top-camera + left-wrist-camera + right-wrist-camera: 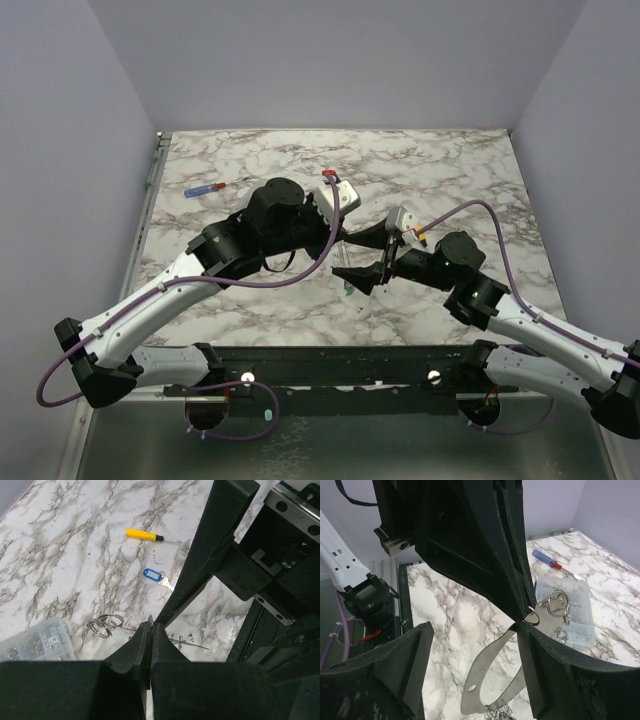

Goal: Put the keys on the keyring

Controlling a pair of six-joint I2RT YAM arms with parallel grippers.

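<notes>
Keyring (537, 620) pinched in closed left end effector (150, 628); right end effector (475, 632) wide apart.

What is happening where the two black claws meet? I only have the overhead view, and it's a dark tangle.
Observer: The left gripper is shut on a thin wire ring at its tip.
Operator: Any keys nearby?
Observer: A key with a blue tag lies flat on the marble table, beyond that gripper.
Operator: Anything else hidden?
Observer: A yellow screwdriver, farther out past the key.
</notes>
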